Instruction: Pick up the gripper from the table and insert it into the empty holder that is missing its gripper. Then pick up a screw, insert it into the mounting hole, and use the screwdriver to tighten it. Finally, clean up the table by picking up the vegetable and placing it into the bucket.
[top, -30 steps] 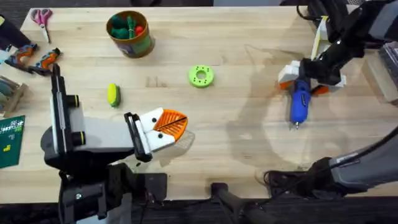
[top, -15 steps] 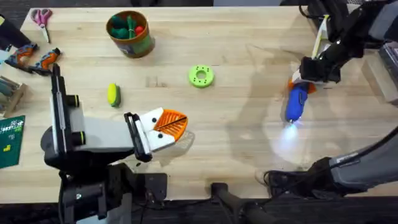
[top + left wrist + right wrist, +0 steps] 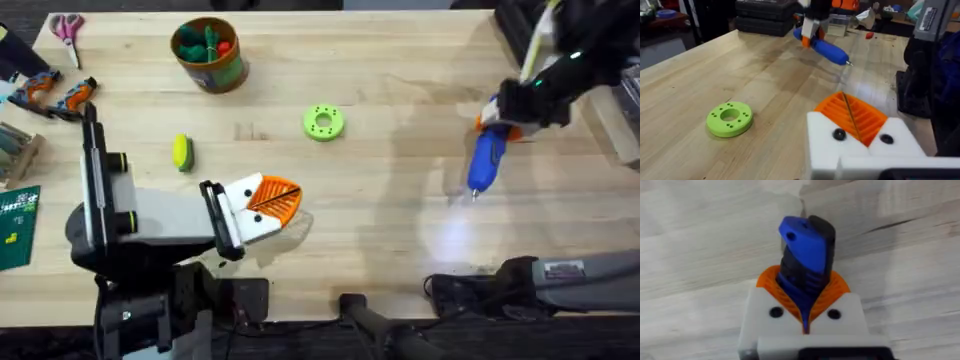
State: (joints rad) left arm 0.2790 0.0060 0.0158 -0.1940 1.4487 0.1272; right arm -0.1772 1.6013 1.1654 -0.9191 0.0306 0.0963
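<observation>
we saw the right hand (image 3: 497, 122) closed on the screwdriver (image 3: 487, 160), gripping it at its back end, so the thin bit pointed down and away from the arm and stayed free to meet a screw. from the left arm's camera the screwdriver hung above the tabletop (image 3: 400, 220), tilted, its tip lowest. a pale patch of light lay on the wood just past the bit; we judged it came from the tool.

the left hand (image 3: 268, 203) rested low near the front edge of the tabletop, its two orange ribbed fingers (image 3: 852, 116) pressed together with nothing between them. we took it to be waiting out of the way.

the vegetable (image 3: 182, 152) lay on the wood near the left arm, well apart from the bucket (image 3: 210, 55), which stood toward the far left and already held green and red pieces. the cleanup step looked not yet done. a lime-green ring (image 3: 322, 122) sat near the middle, between the two arms. pink scissors (image 3: 67, 28) lay at the far left corner. we could not make out the holder, the loose gripper piece or any screw.
</observation>
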